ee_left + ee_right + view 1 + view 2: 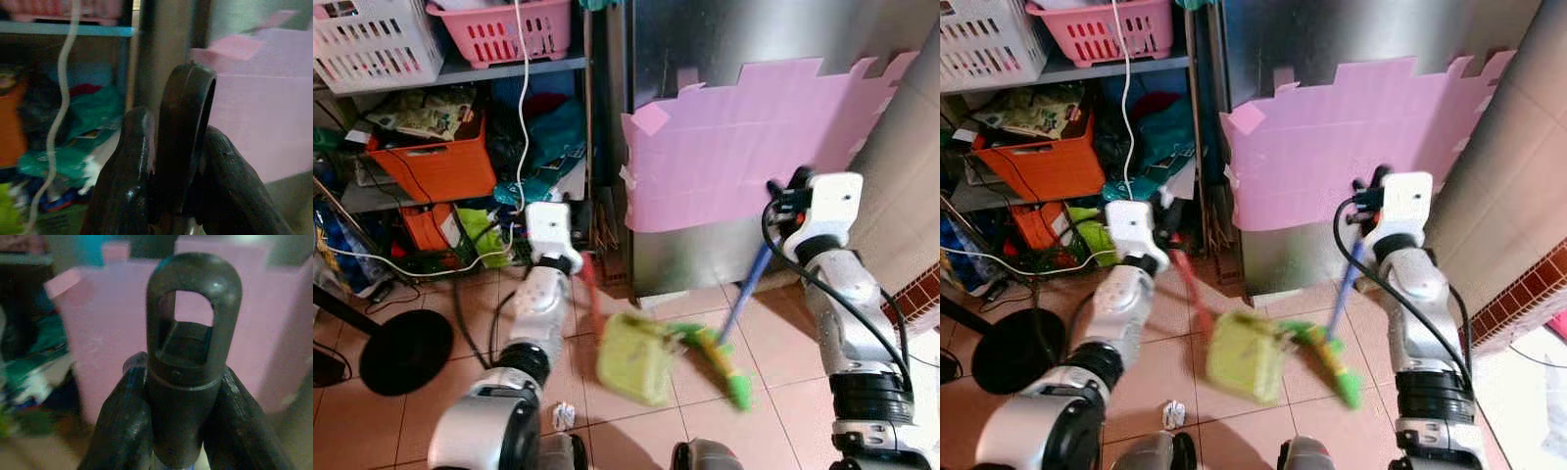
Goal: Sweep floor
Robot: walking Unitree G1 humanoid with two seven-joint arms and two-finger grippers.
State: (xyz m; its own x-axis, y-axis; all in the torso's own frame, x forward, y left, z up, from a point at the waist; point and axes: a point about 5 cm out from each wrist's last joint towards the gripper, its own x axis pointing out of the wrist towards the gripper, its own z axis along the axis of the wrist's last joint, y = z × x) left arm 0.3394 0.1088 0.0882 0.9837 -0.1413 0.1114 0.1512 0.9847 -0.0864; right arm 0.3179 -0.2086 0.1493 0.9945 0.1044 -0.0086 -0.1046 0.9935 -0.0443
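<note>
My left gripper [574, 257] is shut on the red stick [590, 286] of a lime-green dustpan [634, 358], which hangs blurred just above the tiles in front of me. My right gripper [783, 199] is shut on the blue stick [744, 294] of a broom; its green brush head [720, 364] lies against the dustpan's right side. In the left wrist view the black looped stick end [186, 122] rises between the fingers [122, 186]. The right wrist view has the broom's black end cap [193, 347] clamped between the fingers [122, 421]. A small crumpled white scrap [564, 415] lies on the floor.
A steel fridge with pink sheeting [744, 157] stands straight ahead. Left of it is a cluttered shelf [499, 67] with baskets, an orange bin [435, 164] and cables. A black round fan base [406, 351] sits at floor left. A tiled wall [911, 186] closes the right.
</note>
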